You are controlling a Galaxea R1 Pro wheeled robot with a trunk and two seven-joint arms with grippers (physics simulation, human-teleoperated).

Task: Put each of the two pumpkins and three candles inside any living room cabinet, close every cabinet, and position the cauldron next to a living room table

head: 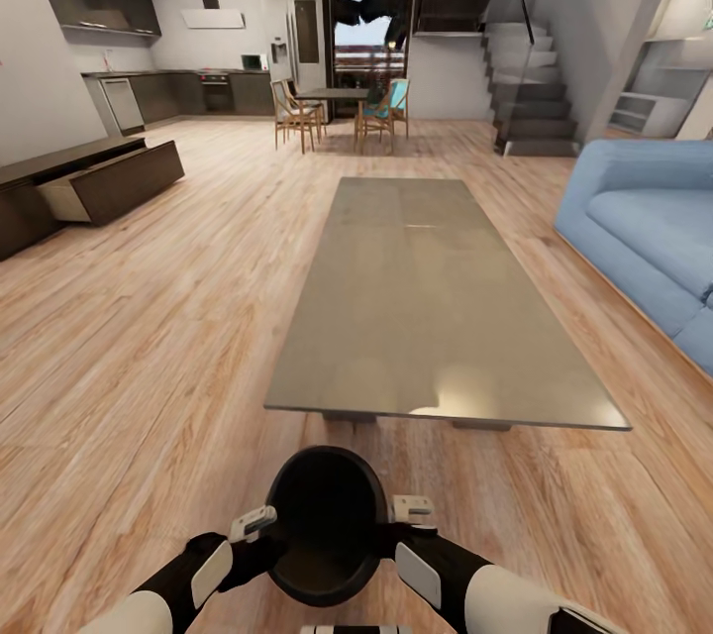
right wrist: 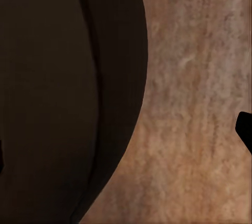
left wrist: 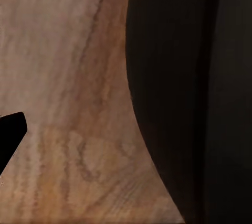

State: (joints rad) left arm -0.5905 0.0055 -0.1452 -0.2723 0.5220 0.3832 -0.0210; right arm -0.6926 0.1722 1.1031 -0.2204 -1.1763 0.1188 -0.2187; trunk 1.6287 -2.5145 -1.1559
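Observation:
The black cauldron sits low in front of me, mouth up, just short of the near end of the grey table. My left gripper is at its left rim and my right gripper at its right rim. In the left wrist view the cauldron's wall is close, with bare floor between it and one black fingertip. The right wrist view shows the same wall and a fingertip standing well apart from it. Both grippers look open. The dark-brown cabinet stands at the left with one drawer pulled out.
A blue sofa runs along the right of the table. Stairs rise at the back right, and a dining table with chairs and the kitchen lie beyond. Wide wooden floor lies between the table and the cabinet.

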